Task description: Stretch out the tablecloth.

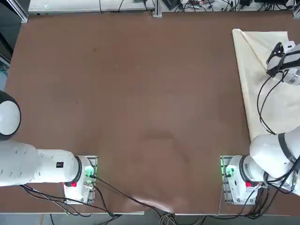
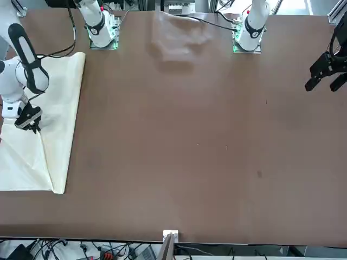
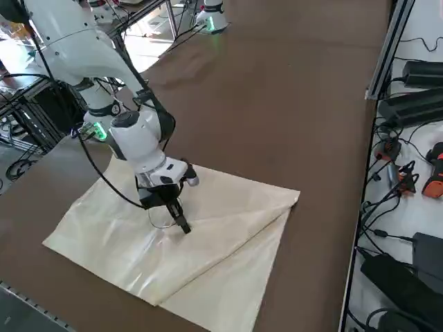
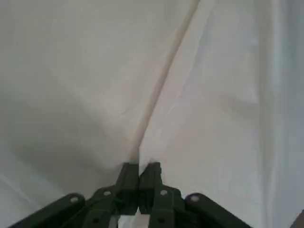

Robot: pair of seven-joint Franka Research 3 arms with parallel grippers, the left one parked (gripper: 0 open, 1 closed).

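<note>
Table: brown, broad and mostly bare (image 1: 140, 93); the top carries a few faint marks and a glossy patch of light between the two arm bases.
Tablecloth: one, cream, thin (image 3: 208, 228); lies on my right side of the table, in part beneath my working arm (image 3: 142, 138), softly creased and folded over itself.
Fold: a long layer edge (image 3: 228, 256) runs slantwise over the cloth, with a single flap of fabric beyond it.
Right gripper: mine (image 4: 138, 178), pointing down over the cloth; fingers drawn together, pinching a bit of the tablecloth where the layer edge meets their tips.
Room, far side: a white bench (image 3: 422, 200) beyond the table's far edge, bearing black boxes (image 3: 415, 107), loose cables (image 3: 384, 207) and an orange-and-black tool (image 3: 434, 171).
Frame: metal rails and posts (image 2: 167, 246) about the table.
Cloth edges: the inner one runs nearly straight, leaning a little, away from my bases; the far one stops short of the table's far edge, a brown strip between. On my outer right, another brown strip parts cloth from table edge.
Open room: widest to the left of the cloth, where bare brown surface spans the middle of the table; narrower past the cloth's far edge.
</note>
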